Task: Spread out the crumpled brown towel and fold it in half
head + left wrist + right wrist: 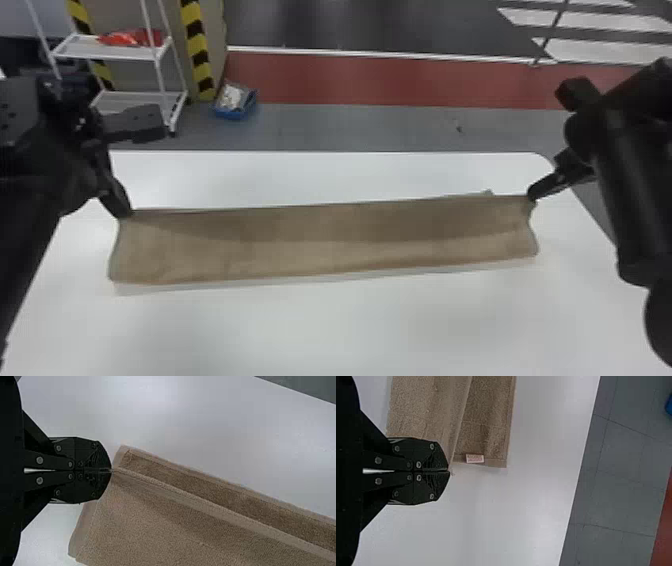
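Observation:
The brown towel (320,242) is stretched in a long band across the white table, its upper edge held up between both grippers. At its left corner my left gripper (125,212) is shut on the edge, and my right gripper (532,197) is shut on the opposite corner. In the left wrist view the left gripper (111,470) pinches the towel (166,526), with a further layer lying behind the held edge. The right gripper (449,471) grips a corner of the towel (488,415) in the right wrist view, near a small white tag (475,458) on the layer beyond.
The white table (320,330) has its far edge beyond the towel and a rounded corner at the far right. On the floor behind stand a white shelf rack (107,50) at the left and a blue bin (235,112).

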You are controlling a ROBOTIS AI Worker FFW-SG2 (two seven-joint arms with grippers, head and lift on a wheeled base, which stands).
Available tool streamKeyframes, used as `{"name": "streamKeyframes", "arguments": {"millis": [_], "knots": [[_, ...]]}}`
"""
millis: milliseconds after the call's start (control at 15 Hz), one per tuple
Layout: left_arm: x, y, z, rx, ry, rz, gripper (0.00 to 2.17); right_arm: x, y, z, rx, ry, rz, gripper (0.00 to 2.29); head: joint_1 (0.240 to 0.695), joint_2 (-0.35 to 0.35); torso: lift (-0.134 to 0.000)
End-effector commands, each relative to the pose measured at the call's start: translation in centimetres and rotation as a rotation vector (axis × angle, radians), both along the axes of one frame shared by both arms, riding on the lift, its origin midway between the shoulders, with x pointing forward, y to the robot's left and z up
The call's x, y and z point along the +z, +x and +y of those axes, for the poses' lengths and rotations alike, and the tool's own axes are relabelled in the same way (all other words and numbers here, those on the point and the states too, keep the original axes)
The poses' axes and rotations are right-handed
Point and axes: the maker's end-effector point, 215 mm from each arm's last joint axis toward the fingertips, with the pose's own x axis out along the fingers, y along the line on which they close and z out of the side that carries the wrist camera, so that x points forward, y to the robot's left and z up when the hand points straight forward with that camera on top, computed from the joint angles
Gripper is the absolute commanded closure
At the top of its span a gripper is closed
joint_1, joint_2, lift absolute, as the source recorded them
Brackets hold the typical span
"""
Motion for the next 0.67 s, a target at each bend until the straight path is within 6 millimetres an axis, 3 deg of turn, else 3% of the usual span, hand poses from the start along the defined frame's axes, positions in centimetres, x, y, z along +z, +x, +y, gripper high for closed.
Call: {"name": "streamKeyframes", "arguments": {"millis": [0, 133, 267, 600], "knots": [[-0.2, -0.2, -0.5, -0.004, -0.005, 0.010, 1.46, -0.6, -0.1, -0.3, 0.006, -0.021, 0.007, 1.65, 0.695, -0.086, -0.125], [-0.3, -0.1, -1.0, -0.003, -0.008, 0.010, 1.46, -0.9, 0.1, -0.6, 0.002, -0.030, 0.001, 1.65, 0.695, -0.092, -0.125], [-0.3, -0.1, -1.2, -0.003, -0.005, 0.010, 1.46, -1.3, 0.3, -1.0, -0.022, -0.058, -0.011, 1.35, 0.695, -0.098, -0.125], [-0.3, 0.0, -1.6, -0.006, 0.000, 0.010, 1.46, -0.5, 1.9, -1.6, -0.018, -0.047, -0.084, 1.49, 0.695, -0.114, -0.125]]}}
